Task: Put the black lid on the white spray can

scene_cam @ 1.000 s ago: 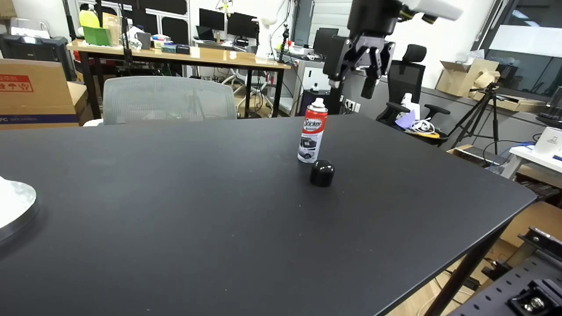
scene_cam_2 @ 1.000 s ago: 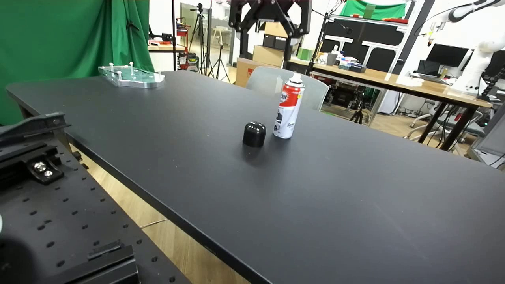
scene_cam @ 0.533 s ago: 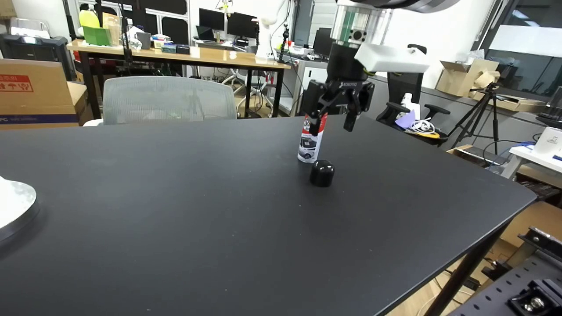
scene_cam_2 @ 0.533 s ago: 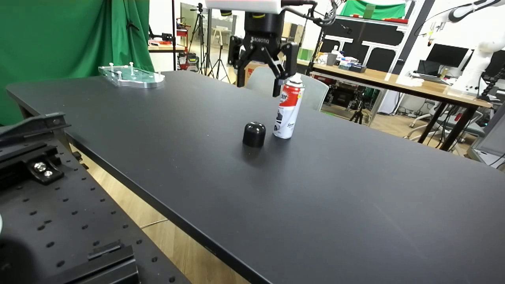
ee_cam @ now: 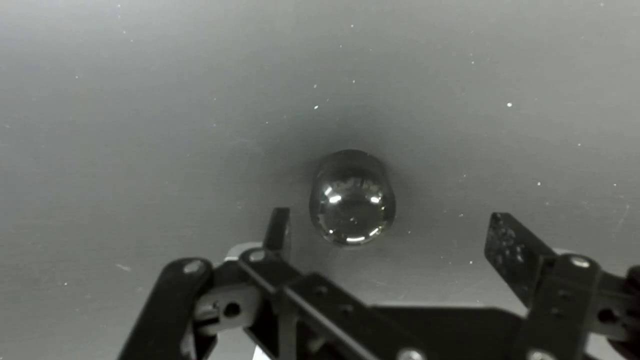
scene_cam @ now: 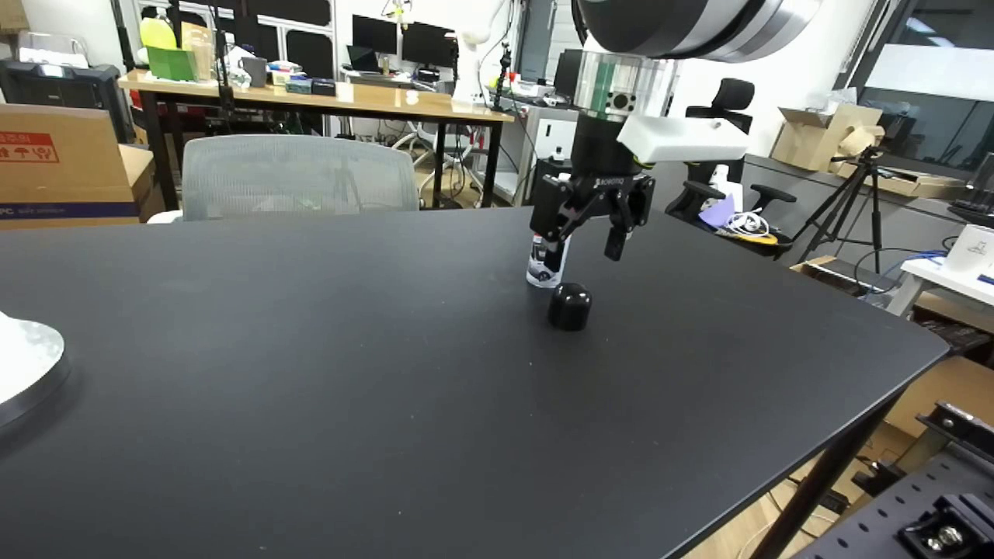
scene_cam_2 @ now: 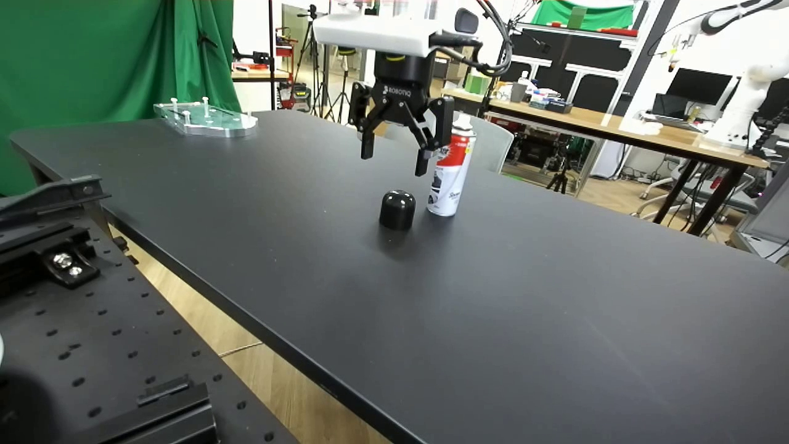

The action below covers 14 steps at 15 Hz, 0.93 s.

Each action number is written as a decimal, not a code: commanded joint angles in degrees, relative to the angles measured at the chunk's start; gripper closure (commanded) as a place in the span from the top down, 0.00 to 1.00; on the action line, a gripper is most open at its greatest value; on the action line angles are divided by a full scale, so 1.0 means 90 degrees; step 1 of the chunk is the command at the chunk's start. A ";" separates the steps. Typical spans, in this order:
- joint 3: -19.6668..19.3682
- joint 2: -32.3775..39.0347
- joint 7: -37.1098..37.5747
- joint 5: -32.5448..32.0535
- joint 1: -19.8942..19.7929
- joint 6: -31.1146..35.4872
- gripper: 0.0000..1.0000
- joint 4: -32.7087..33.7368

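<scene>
The black lid stands on the dark table, domed side up, close beside the can; it also shows in an exterior view and in the wrist view. The white spray can stands upright with its nozzle bare; in an exterior view the gripper hides its upper part. My gripper points down above the lid, fingers wide apart with nothing between them, and shows in an exterior view. In the wrist view the lid appears nearer the left finger and a little beyond the fingertips.
The dark table has a grey chair behind it. A clear plate with posts lies at its far corner. A perforated black bench stands along the table's edge.
My gripper has come down from high above the table to a short way above the lid, fingers still apart. The lid and the can have not moved.
</scene>
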 commanded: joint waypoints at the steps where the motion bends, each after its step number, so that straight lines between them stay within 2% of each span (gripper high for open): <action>1: 0.0031 0.0268 -0.0170 0.0165 -0.0074 -0.0031 1.00 0.0149; 13: 0.0052 0.1244 -0.0663 0.0242 -0.0308 -0.0103 1.00 0.0894; 14: 0.0054 0.1298 -0.0689 0.0231 -0.0311 -0.0114 0.91 0.0962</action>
